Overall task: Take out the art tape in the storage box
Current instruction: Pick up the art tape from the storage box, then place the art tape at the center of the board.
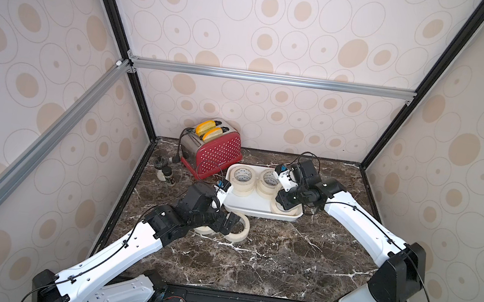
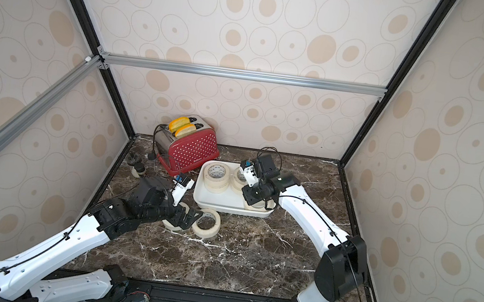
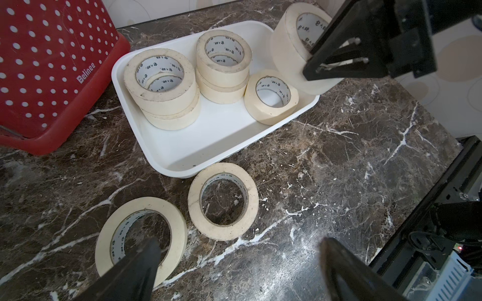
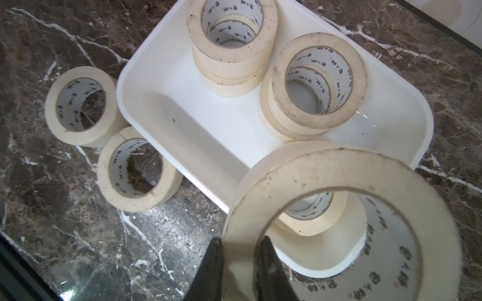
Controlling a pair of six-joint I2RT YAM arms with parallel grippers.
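The right gripper (image 4: 241, 241) is pinching the wall of one roll of art tape (image 4: 339, 177), with one finger inside the ring and the other outside. This held roll hangs raised over the 4 o'clock corner of the storage box (image 1: 243, 202), and the left wrist view shows it tilted, clear of the box floor. The white box sits on the marble table (image 1: 283, 259) at about 12 to 1 o'clock from the table's middle, with the red dotted toaster (image 1: 217, 158) close off its 10 o'clock corner. Five rolls lie inside the box: two stacks of two (image 3: 159, 104) along the far side and a single roll (image 3: 266, 117) flat beneath the lifted one. Two loose rolls (image 3: 194, 202) lie flat on the marble just off the box's 7 o'clock corner, near each other. The left gripper (image 3: 238, 241) hovers over them with its jaws spread wide and nothing between them, one finger (image 3: 140, 260) showing over the nearer ring. Small dark-capped jars (image 1: 164, 173) stand at 10 o'clock
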